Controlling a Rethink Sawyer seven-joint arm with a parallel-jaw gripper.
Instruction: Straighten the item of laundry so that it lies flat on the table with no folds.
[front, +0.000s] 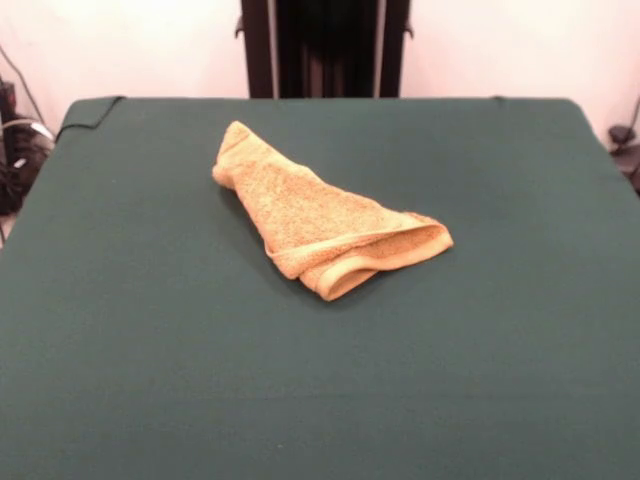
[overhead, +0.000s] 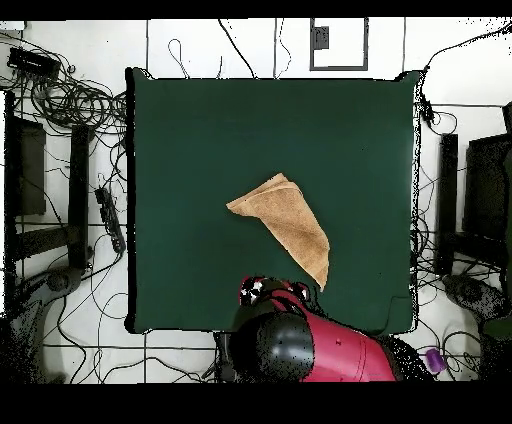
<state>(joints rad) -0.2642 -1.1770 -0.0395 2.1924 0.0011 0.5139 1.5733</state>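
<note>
Front view: the towel (front: 325, 220) lies on the table (front: 150, 350) a little beyond its middle, toward the pedestal (front: 325, 48). It is folded into a rough triangle. One narrow corner points up and to the left, toward the far edge of the table. The wide end sits lower and to the right, where the cloth is doubled over itself in a thick rolled lip; two layers show there, one lapped over the other, with a shadowed gap between them. The upper surface of the towel slopes and bulges rather than lying flat. Green cloth shows on every side of it, and it is well apart from all four table edges.

Overhead view: the towel (overhead: 285, 225) again reads as a long triangle, set on a diagonal. Its broad end is near the table's (overhead: 180, 140) middle and its point runs toward the edge where the robot stands. The red and black arm (overhead: 300, 345) bulks over that same edge, its housing just beside the towel's pointed tip without clearly touching it. The gripper can be made out only in the overhead view, and its state cannot be told. Loose cables (overhead: 70, 100) lie on the tiled floor around the table.
</note>
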